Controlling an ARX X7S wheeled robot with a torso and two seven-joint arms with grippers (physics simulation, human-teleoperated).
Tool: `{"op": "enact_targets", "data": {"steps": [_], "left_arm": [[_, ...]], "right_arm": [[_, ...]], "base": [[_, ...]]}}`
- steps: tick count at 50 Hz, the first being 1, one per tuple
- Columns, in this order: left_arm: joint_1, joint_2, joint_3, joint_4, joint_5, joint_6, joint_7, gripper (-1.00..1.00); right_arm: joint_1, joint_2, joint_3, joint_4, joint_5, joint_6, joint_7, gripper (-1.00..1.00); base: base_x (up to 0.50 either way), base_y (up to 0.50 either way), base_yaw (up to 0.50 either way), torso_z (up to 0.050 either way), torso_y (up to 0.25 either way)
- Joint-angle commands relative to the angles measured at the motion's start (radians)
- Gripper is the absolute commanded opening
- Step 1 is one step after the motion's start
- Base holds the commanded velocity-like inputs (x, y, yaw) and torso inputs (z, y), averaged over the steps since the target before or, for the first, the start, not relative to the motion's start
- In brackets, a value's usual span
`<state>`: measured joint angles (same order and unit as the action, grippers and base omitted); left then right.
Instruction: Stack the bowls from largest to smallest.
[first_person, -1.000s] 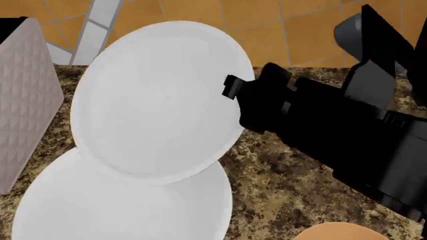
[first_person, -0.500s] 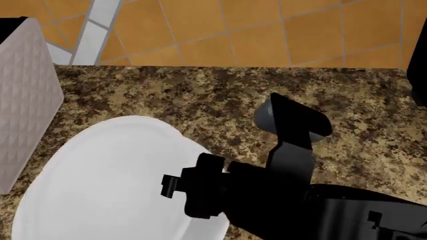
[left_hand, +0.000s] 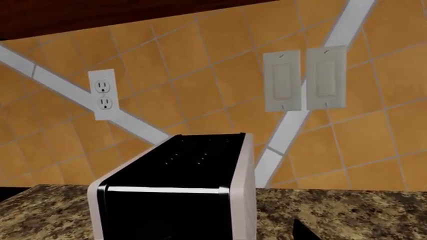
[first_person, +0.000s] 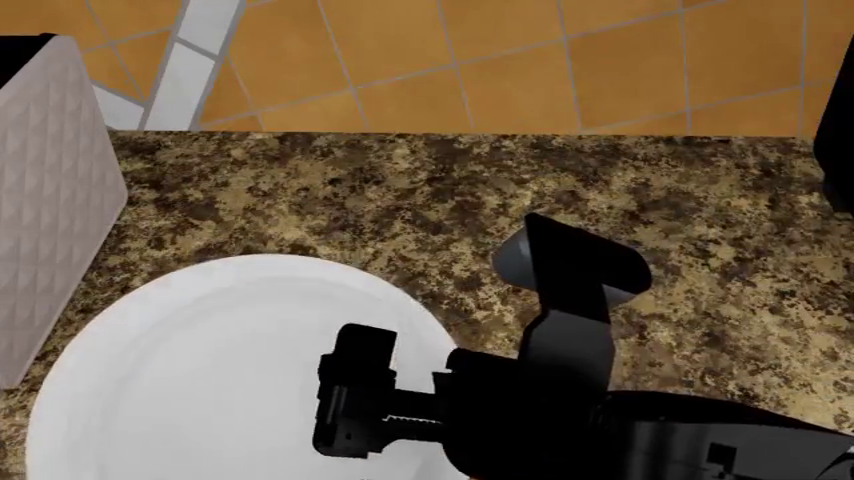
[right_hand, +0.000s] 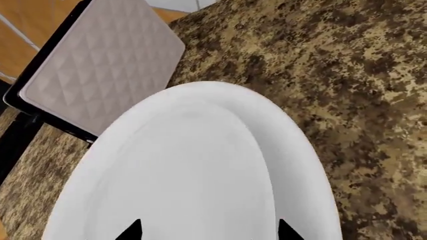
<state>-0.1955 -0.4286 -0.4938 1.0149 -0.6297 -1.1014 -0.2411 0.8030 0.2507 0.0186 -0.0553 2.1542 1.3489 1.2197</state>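
Right gripper (first_person: 358, 408): poised over the white bowl (first_person: 200, 370), jaws apparently parted, nothing seen clamped. The bowl is seated on the granite counter (first_person: 400, 190), beside a quilted appliance (first_person: 54, 200). A straight upward withdrawal is advised, so the nested bowl is not dragged. Left gripper: barely shown, a fingertip at the bottom edge of its wrist view.

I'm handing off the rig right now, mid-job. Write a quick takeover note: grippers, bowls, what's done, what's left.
Right gripper: over the white bowl on the granite counter; the right wrist view shows its fingertips apart, nothing between them, so it reads open.
Left gripper: barely in view, a fingertip at the bottom edge of its wrist view; its camera faces the toaster and the tiled wall.
Bowls: only white bowl surface shows, beside the toaster; I cannot tell whether it is one bowl or two nested. No orange-tan bowl in view.
Left: find the orange-tan bowl, confirm the white stack, place the smallest on top.
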Motion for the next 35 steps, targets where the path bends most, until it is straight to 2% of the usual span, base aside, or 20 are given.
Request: {"op": "enact_targets", "data": {"steps": [1,13,23,28,35], "left_arm": [[0.001,0.014,-0.038,-0.006,-0.021,0.003,0.006,1.0],[0.009,0.002,-0.046,-0.013,-0.042,0.015,-0.009,1.0],[0.005,-0.007,-0.053,-0.003,-0.077,0.005,-0.026,1.0],[-0.003,-0.01,-0.04,-0.002,-0.084,0.001,-0.043,1.0],[0.009,-0.019,-0.038,-0.002,-0.092,0.014,-0.048,1.0]], "right_arm": [[0.009,-0.002,-0.013,-0.027,-0.002,-0.031,-0.02,1.0],[0.074,0.021,-0.037,-0.078,0.061,-0.078,0.021,1.0],[0.127,0.084,-0.052,-0.194,0.102,-0.101,0.092,1.0],[0.122,0.153,-0.034,-0.27,0.171,-0.138,0.137,1.0],[0.132,0.331,0.03,-0.345,0.277,-0.155,0.18,1.0]], "base": [[0.0,0.0,0.0,0.0,0.0],[0.0,0.0,0.0,0.0,0.0],[0.0,0.0,0.0,0.0,0.0],[0.0,0.0,0.0,0.0,0.0],[0.0,0.0,0.0,0.0,0.0]]}}
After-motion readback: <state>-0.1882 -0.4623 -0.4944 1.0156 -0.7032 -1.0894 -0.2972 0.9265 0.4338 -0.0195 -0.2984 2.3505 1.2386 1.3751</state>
